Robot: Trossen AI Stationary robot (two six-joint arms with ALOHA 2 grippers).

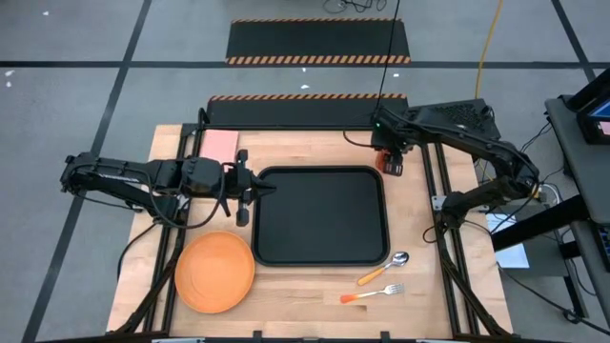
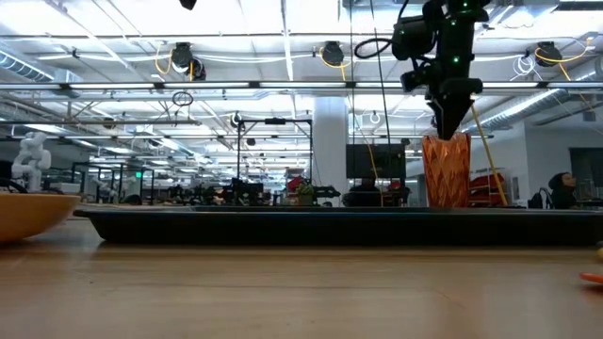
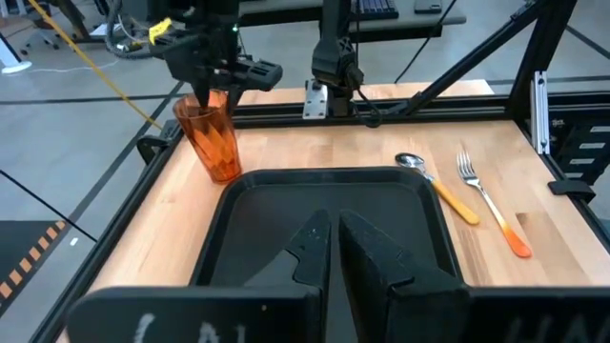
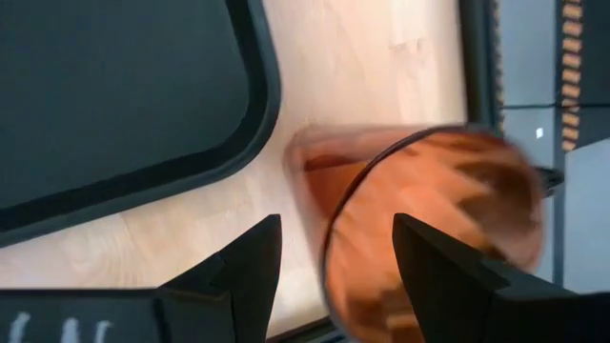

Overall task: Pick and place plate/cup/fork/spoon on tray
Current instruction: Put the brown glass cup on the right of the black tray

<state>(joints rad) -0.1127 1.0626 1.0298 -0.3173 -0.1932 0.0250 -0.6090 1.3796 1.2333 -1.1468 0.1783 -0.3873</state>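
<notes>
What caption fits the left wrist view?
Right hand open over the cup beside the empty tray; spoon, fork wait.

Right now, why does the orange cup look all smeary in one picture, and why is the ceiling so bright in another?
In the right wrist view the cup sits right against the lens, so it blurs; the left wrist view shows it crisp. In the low view, ceiling lights glare white behind the right claw.

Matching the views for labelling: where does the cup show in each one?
High: cup off the tray's far right corner, under the right gripper.
Low: right of centre, behind the tray rim.
Left wrist: upper left.
Right wrist: lower right.
Shared landmark: the tray.
</notes>
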